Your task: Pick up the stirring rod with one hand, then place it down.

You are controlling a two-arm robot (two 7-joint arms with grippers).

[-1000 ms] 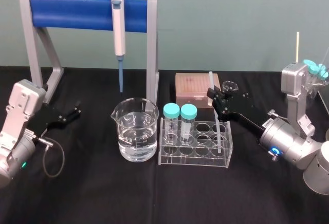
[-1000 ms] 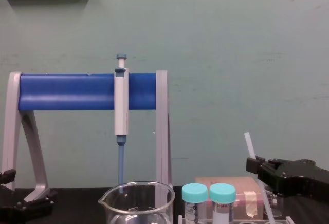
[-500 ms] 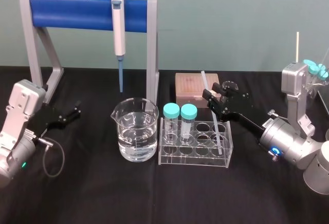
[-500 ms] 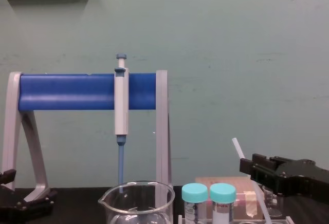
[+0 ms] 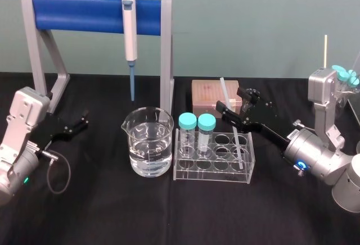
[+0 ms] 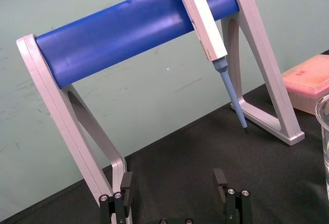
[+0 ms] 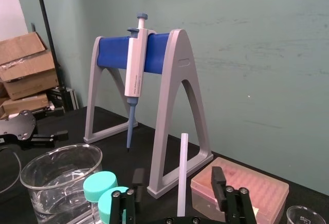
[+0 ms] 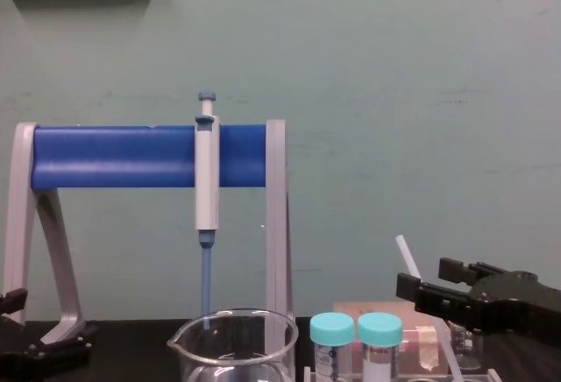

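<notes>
- One stirring rod [image 5: 224, 90]: a thin, white, translucent rod at the centre right of the head view. Its lower end stands in a clear rack [image 5: 214, 172] and its upper end leans toward the upper left of the frame, in front of a pink box [image 5: 205, 93].
- Right pincer [image 5: 229, 99]: black, reaching in from the right edge of the head view at mid-height. Its two fingers are spread apart. In the right wrist view the rod rises between them, with a clear gap on each side, so it is ungripped.
- Left pincer [image 5: 84, 119]: at the left edge of the head view, low over the bench [image 5: 112, 211] and well apart from the rack. The left wrist view shows its two fingers spread, with nothing between them.
- Two vials with teal caps [image 5: 187, 122] [image 5: 206, 124]: upright side by side at the left end of the rack, apart from the rod.
- One glass beaker [image 5: 148, 144]: partly filled with clear liquid, just beside the rack on its left.
- One pipette [image 5: 130, 28]: grey-white with a blue tip, hanging from the blue bar of a single grey stand [image 5: 84, 12] in the upper left of the frame.
</notes>
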